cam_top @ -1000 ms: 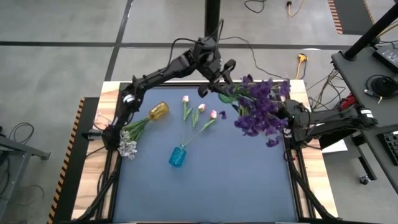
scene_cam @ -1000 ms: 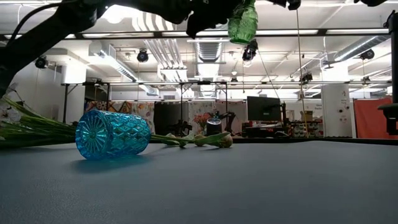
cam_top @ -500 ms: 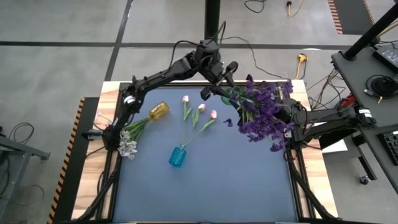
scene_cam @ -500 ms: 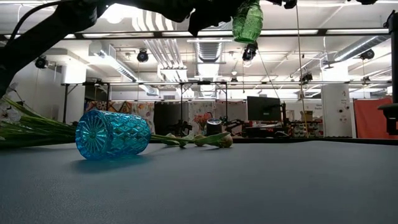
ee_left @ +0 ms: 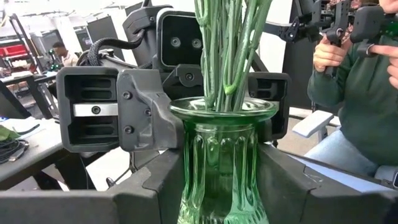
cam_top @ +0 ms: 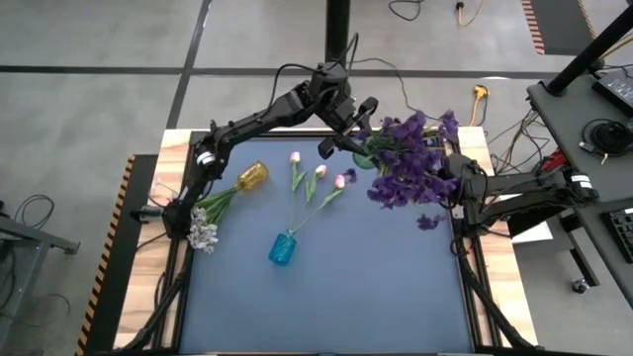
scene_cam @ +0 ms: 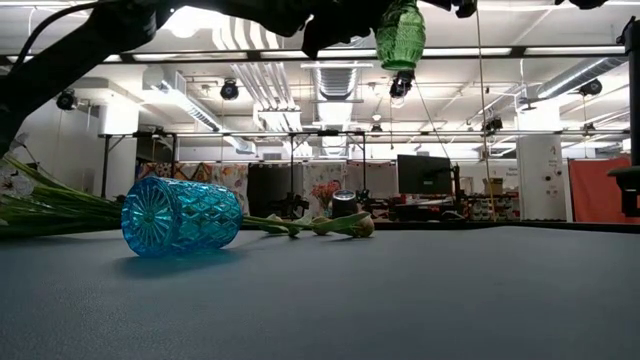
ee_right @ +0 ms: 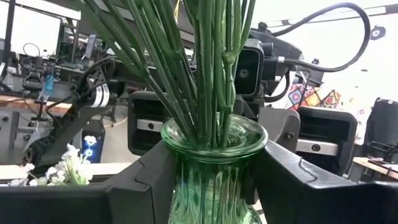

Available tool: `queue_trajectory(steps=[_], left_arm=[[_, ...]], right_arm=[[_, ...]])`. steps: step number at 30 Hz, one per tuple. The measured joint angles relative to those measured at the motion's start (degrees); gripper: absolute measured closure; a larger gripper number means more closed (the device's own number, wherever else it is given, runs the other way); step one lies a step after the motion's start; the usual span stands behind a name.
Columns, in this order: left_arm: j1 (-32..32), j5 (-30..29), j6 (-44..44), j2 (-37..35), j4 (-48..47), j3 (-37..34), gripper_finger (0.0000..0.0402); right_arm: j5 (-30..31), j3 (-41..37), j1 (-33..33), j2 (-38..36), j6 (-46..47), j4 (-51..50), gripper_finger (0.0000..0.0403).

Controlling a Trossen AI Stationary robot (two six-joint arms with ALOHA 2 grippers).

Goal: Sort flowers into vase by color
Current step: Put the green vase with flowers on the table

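Both end effectors pinch the green vase point(ee_left: 222, 168) from opposite sides — left end effector point(cam_top: 348, 132), right end effector point(cam_top: 447, 176) — holding it above the worktop point(cam_top: 326, 297). The purple blooms point(cam_top: 407, 158) stand in it, stems between the fingers.

arms point(cam_top: 259, 121) — dark, jointed | loose black cables | pincer blocks — grey, screwed

My half of the table point(cam_top: 396, 287) lies open; blue vase point(cam_top: 282, 249), tulips point(cam_top: 318, 188) and amber vase point(cam_top: 251, 177) crowd the left, perhaps touching.
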Motion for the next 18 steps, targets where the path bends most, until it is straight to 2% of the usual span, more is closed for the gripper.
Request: queue_trajectory(steps=[8,18], left_arm=[[0.63,-0.54,-2.20,0.00,-0.06,0.00,0.0231],[2.36,-0.83,-2.75,0.00,-5.43,0.04,0.0226]], right_arm=[[0.15,-0.02,-0.02,-0.37,1.51,0.03,0.0236],[0.87,-0.19,-0.09,-0.46,1.87,-0.52,0.0237]])
